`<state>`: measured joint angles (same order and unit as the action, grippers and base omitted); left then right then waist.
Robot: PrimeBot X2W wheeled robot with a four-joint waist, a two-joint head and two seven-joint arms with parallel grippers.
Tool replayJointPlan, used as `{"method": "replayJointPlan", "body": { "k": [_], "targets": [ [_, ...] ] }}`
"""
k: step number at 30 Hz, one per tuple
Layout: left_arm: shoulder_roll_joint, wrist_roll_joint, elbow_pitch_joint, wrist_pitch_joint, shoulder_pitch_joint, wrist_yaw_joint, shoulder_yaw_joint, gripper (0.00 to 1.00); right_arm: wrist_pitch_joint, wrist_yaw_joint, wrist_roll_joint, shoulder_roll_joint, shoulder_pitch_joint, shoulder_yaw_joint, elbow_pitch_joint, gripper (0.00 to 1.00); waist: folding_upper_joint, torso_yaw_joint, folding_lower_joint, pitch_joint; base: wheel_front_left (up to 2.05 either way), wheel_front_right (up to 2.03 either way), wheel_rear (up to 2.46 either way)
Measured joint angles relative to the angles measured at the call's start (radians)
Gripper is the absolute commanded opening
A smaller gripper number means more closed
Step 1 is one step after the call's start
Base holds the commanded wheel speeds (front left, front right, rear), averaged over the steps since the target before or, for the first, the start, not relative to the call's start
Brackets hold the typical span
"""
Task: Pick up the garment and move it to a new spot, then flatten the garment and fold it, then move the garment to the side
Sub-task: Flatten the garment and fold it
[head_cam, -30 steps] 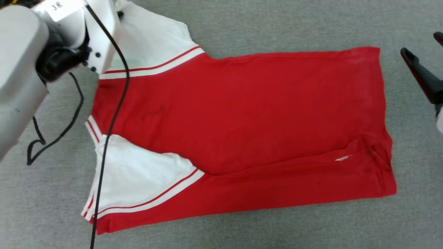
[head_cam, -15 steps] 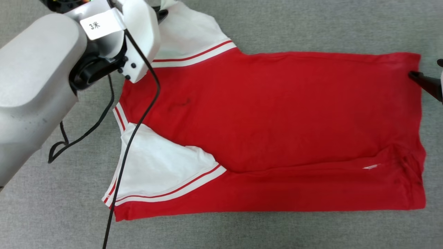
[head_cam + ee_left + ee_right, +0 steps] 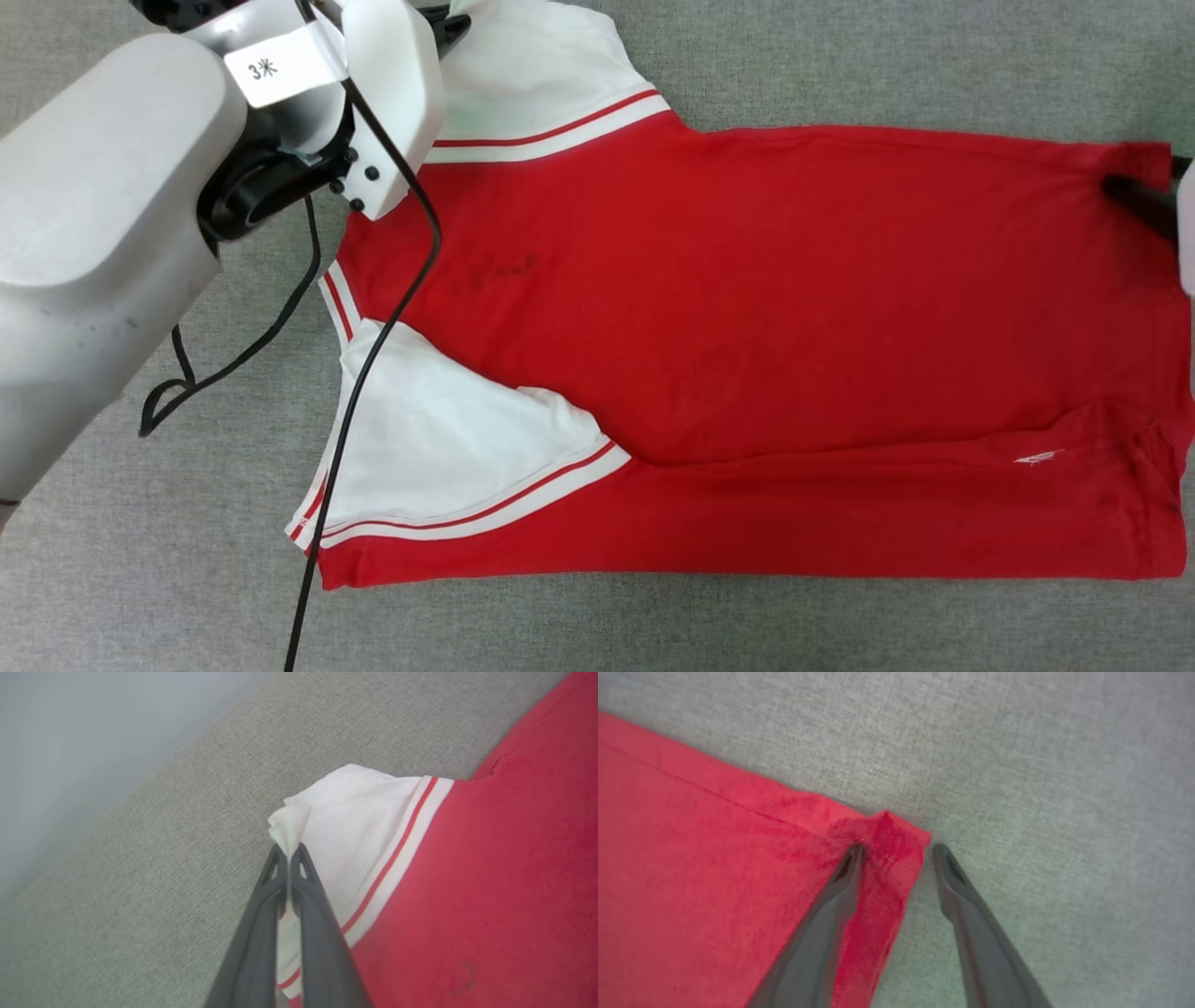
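The garment [image 3: 747, 327] is spread flat on the grey surface [image 3: 840, 56], hem toward 3 o'clock. Its 6 o'clock side seems already folded in; further folds and the move aside are judged as left. The 11 o'clock sleeve is clamped by the left gripper [image 3: 289, 851]. The 2 o'clock hem corner is straddled by the right gripper [image 3: 899, 849], jaws apart. An arm label [image 3: 266, 67] is read as "3米".

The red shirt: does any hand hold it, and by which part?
The left hand holds the shirt by the tip of its white sleeve. The right hand is open around a hem corner, not gripping.
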<state>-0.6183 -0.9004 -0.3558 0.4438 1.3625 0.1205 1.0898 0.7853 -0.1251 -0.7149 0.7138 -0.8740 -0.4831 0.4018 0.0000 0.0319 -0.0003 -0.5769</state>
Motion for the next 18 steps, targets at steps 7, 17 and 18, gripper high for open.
{"method": "replayJointPlan", "body": {
  "k": [7, 17, 18],
  "targets": [
    [-0.002, -0.004, -0.022, -0.052, -0.016, 0.002, -0.001, 0.0, -0.17, -0.006, -0.018, -0.019, -0.002, -0.014, 0.02, 0.0, 0.0, -0.009, 0.0002, 0.047, 0.0, 0.0, 0.0],
    [-0.072, -0.028, 0.065, -0.141, -0.171, -0.037, 0.001, 0.0, -0.347, -0.006, -0.05, 0.011, 0.123, -0.036, -0.02, 0.0, 0.0, -0.012, 0.0003, 0.177, 0.0, 0.0, 0.0],
    [-0.084, -0.037, 0.083, -0.146, -0.192, -0.043, 0.002, 0.0, -0.36, -0.006, -0.051, 0.012, 0.142, -0.037, -0.025, 0.0, 0.0001, -0.012, 0.0003, 0.191, 0.0, 0.0, 0.0]
  ]
}}
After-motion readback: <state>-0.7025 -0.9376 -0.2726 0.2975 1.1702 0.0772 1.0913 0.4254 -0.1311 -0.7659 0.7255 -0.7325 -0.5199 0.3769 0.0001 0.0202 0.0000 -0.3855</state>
